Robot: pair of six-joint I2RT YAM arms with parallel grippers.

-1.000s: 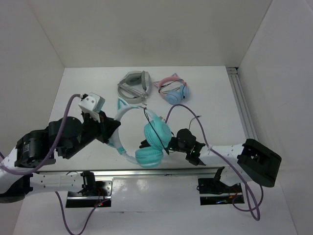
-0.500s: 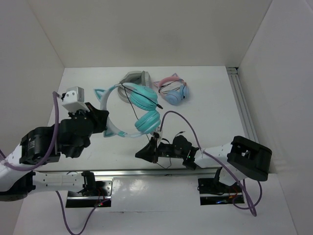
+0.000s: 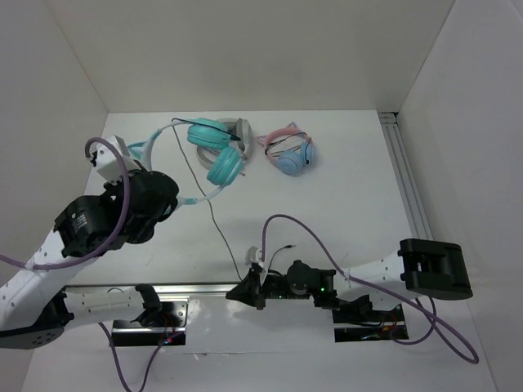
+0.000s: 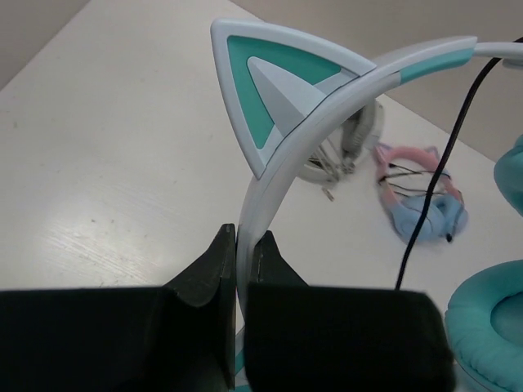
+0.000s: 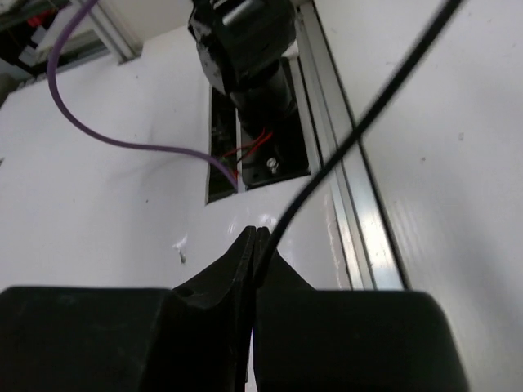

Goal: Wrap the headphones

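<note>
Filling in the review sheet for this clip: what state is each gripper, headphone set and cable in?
teal headphones, held by the headband, cable not wound
black cable, running from the headphones to the right gripper
left gripper, shut on the headband
right gripper, shut on the black cable
grey headphones, lying on the table
pink headphones, lying on the table

grey headphones (image 3: 243,128) — far side | pink-banded headphones (image 3: 290,152) — beside them
</note>
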